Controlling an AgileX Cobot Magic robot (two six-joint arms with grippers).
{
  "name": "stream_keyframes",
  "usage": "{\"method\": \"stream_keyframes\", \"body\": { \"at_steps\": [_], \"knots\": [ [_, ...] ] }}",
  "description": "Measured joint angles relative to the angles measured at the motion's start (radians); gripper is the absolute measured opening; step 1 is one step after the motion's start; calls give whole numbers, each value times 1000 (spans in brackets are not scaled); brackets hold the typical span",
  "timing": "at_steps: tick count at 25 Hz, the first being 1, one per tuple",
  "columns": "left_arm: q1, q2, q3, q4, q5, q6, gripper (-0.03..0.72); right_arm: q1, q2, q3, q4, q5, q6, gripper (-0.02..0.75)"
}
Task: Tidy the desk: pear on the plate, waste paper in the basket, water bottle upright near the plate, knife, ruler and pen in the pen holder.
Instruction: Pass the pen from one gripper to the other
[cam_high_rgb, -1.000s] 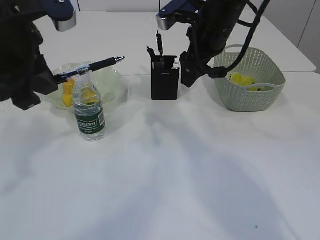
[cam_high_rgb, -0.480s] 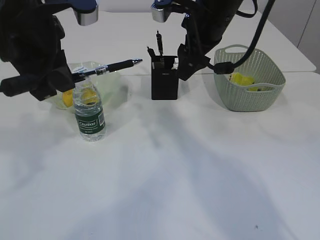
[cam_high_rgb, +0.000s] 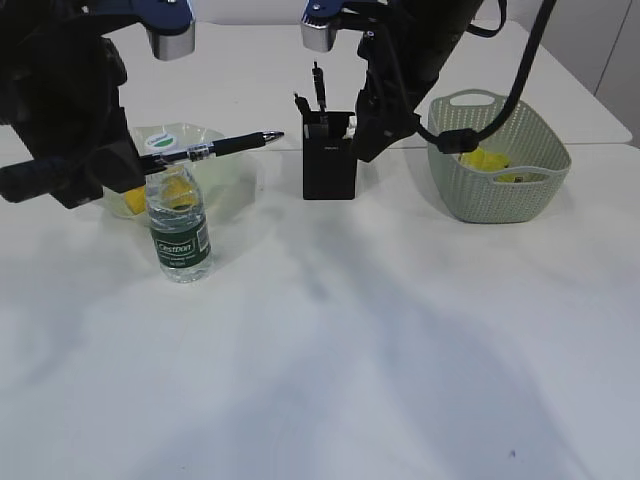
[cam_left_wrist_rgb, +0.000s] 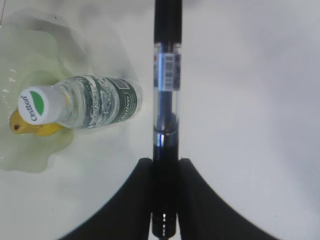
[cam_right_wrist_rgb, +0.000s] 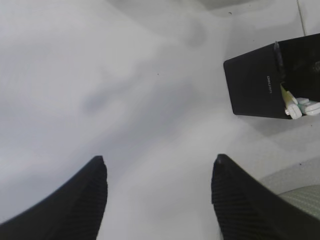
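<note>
left wrist view: left gripper (cam_left_wrist_rgb: 165, 172) clamps pen (cam_left_wrist_rgb: 167, 85) level

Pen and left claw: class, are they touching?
Touching. The left wrist view shows the pen clamped between the left claw's two fingers, its barrel sticking out ahead.

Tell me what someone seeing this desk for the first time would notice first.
Probably the black pen, clamped in the left gripper and held level in the air above the water bottle, its tip aimed at the black pen holder mid-desk. The bottle stands upright in front of the green plate with the yellow pear. On the right, the right gripper hangs open between holder and basket.
</note>
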Motion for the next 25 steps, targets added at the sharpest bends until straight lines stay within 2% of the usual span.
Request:
{"method": "stream_keyframes", "body": {
  "at_steps": [7, 13, 25],
  "knots": [
    [0, 0, 0, -9, -7, 2, 97, 0, 0, 0, 0, 0, -42, 470],
    [0, 0, 0, -9, -61, 2, 97, 0, 0, 0, 78, 0, -43, 468],
    [0, 0, 0, 29, -93, 3, 97, 2, -4, 0, 77, 0, -131, 452]
  ]
}}
